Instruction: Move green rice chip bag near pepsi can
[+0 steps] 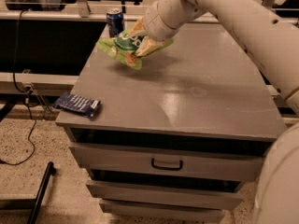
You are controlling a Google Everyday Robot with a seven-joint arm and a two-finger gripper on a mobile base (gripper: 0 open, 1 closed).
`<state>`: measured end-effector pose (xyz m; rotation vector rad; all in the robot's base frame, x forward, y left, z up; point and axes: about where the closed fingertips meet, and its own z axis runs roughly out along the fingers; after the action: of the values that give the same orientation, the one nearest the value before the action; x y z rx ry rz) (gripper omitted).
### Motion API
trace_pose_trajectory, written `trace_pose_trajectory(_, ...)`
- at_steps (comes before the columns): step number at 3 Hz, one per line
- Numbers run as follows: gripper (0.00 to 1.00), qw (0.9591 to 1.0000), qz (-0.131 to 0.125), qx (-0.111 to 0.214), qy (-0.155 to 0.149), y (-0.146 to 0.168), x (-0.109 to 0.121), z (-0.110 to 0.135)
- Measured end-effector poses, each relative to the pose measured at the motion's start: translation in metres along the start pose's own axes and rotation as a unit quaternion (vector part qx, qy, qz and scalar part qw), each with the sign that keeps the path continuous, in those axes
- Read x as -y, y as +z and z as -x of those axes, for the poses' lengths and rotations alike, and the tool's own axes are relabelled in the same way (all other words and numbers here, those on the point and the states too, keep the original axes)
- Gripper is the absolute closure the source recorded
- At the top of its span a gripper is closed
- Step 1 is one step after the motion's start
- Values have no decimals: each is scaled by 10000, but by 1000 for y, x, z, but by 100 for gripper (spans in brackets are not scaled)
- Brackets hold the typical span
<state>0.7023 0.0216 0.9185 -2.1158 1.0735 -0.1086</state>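
We have open surface [201,97] to the right; a blue packet [78,104] lies at the front-left edge. Back-left, our gripper [141,39] pinches the green rice chip bag [117,49] between its fingers [150,45], beside the pepsi can [115,21].

A dark-blue wrapped packet [77,104] lies flat at the near-left corner of the grey bench [196,97]. Under the front edge are drawers, and the top drawer [117,158] has a dark handle [167,164]. A black cable [23,101] hangs beyond the left edge. The gripper [140,39] is above the far-left corner.
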Motion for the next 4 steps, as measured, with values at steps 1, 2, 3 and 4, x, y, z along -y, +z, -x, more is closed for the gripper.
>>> trace_pose_trajectory(1,100,9999,107,86,-101,18,8,2)
trace_pose_trajectory(2,99,9996,277,61,-90,41,16,-1)
trace_pose_trajectory(3,75,9994,352,8,18,51,21,-6)
trace_pose_trajectory(4,53,9991,395,-61,102,56,22,-10)
